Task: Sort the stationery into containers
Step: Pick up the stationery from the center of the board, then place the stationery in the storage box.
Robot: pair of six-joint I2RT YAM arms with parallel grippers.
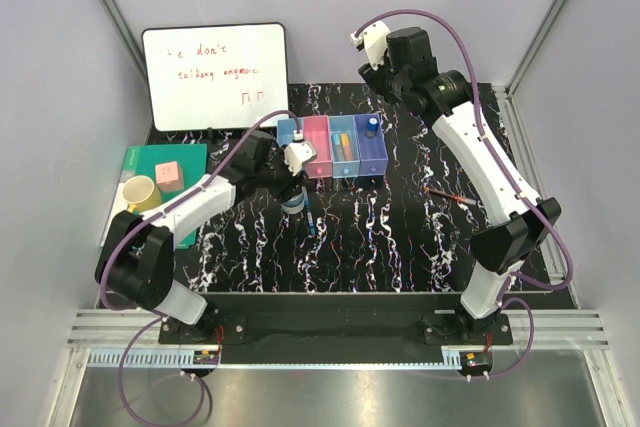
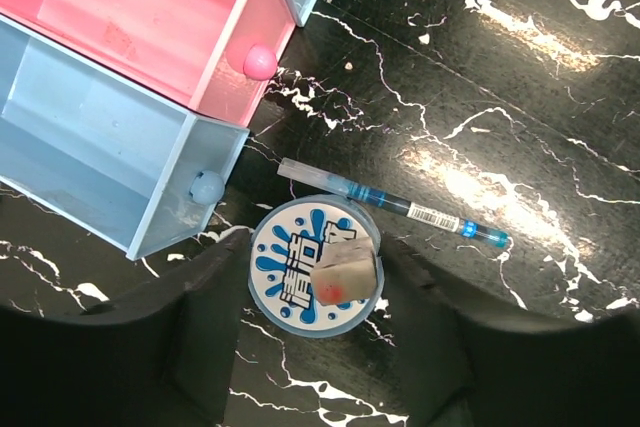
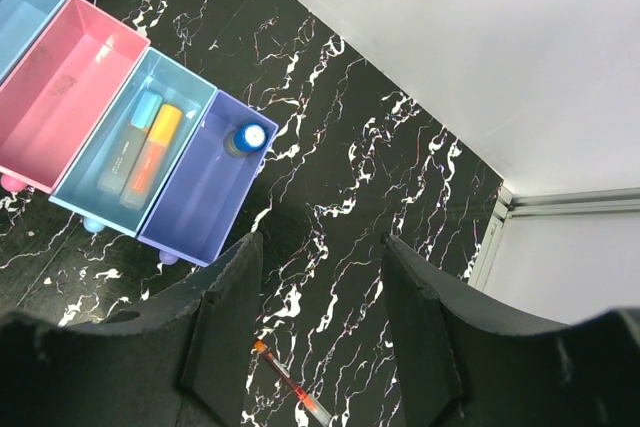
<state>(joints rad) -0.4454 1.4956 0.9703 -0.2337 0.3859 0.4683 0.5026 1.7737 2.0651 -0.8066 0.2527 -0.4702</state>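
Observation:
A round white-blue tape roll (image 2: 285, 272) (image 1: 294, 203) lies on the black table in front of the containers (image 1: 331, 147). A small beige block with a red spot (image 2: 348, 269) rests on top of it. My left gripper (image 2: 312, 247) (image 1: 293, 191) hovers above the roll, its fingers partly open. Just beyond the roll lies a blue pen (image 2: 400, 205). An orange pen (image 3: 290, 384) (image 1: 447, 194) lies on the table under my right gripper (image 3: 320, 257), which hangs high and open, holding nothing. A blue-capped cylinder (image 3: 246, 139) stands in the purple bin; two markers (image 3: 145, 147) lie in the light blue bin beside it.
A whiteboard (image 1: 215, 75) stands at the back left. A green notebook (image 1: 190, 159) with a pink cube (image 1: 167, 174) and a yellow mug (image 1: 141, 192) sit at the left edge. The pink bin (image 2: 150, 17) and the nearest light blue bin (image 2: 90, 147) hold nothing visible.

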